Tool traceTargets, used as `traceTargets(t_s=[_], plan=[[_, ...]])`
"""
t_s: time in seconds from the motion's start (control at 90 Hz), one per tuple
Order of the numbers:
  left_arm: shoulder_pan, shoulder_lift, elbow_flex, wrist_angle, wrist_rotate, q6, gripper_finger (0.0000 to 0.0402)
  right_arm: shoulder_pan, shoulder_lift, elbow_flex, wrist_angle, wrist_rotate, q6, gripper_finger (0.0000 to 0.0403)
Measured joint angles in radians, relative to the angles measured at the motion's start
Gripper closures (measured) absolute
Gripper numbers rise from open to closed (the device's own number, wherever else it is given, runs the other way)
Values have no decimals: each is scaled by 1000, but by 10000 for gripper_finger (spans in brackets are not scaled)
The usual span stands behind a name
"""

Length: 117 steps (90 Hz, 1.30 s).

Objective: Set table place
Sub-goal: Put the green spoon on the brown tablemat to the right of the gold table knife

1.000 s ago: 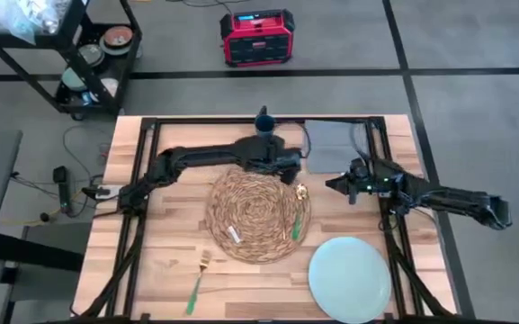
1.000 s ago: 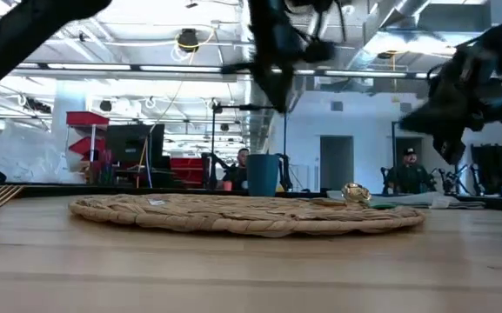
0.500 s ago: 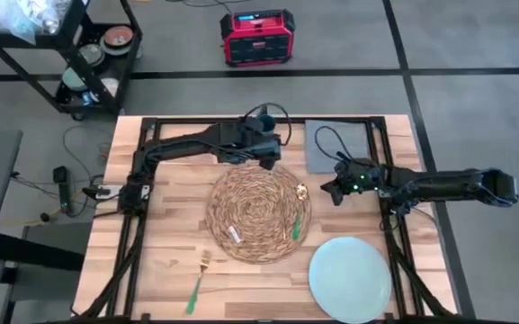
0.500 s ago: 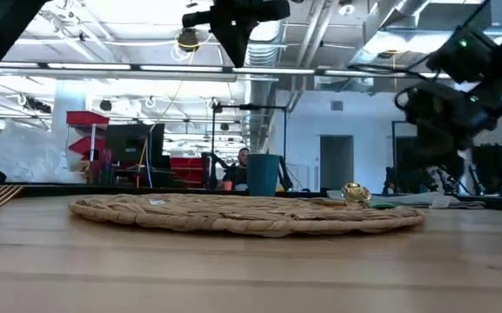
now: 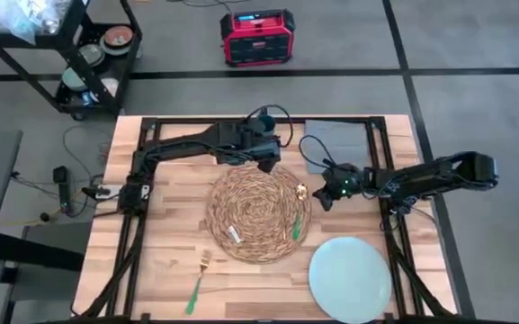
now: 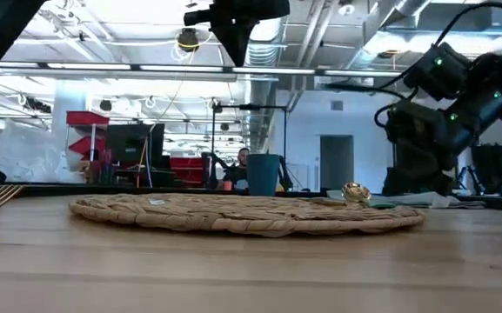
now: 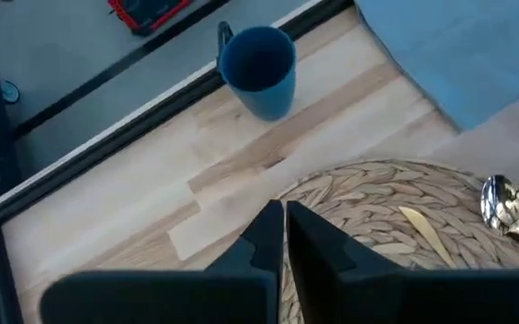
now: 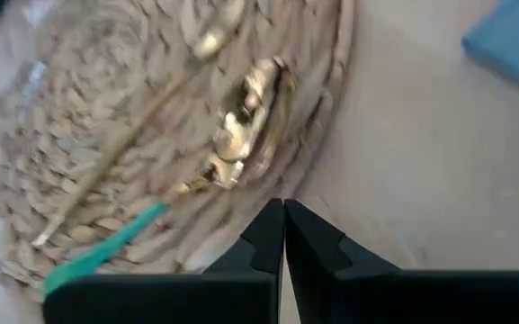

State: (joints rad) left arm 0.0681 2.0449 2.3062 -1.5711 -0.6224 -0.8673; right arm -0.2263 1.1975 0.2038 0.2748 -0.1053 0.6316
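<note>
Placemat centred on table; spoon on its rim; plate, fork, napkin, cup unplaced; left gripper, right gripper closed, empty; setting barely begun

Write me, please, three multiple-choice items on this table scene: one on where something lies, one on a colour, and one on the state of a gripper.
1. Where does the spoon lie?
A. on the plate
B. across the placemat's edge, on the right arm's side
C. inside the cup

2. What colour is the cup?
A. blue
B. red
C. white

3. How are the right gripper's fingers?
A. wide open
B. shut on the fork
C. shut, holding nothing

Answers:
1 B: the high view shows its gold bowl at the placemat rim.
2 A: the left wrist view shows a blue cup.
3 C: the right wrist view shows the fingers together, empty, near the spoon's bowl.
</note>
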Motion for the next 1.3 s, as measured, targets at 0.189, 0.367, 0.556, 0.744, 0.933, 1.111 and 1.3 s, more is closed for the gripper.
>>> traceTargets(t_s=[0.189,0.367,0.556,0.744,0.933,1.111,1.3], plan=[[0,0,0,0,0,9,401,4,54,39,6,-4,-13,403],[-1,0,0,0,1,16,401,3,94,79,4,-7,-53,403],[-1,0,0,0,2,16,401,1,120,89,-5,-25,-62,403],[-1,0,0,0,2,19,401,-18,110,89,13,-30,-80,403],[-1,0,0,0,2,19,401,-59,110,89,4,-69,-96,403],[-1,0,0,0,2,19,401,-85,112,89,-1,-80,-122,403],[-1,0,0,0,2,37,401,-109,112,89,2,-106,-141,403]])
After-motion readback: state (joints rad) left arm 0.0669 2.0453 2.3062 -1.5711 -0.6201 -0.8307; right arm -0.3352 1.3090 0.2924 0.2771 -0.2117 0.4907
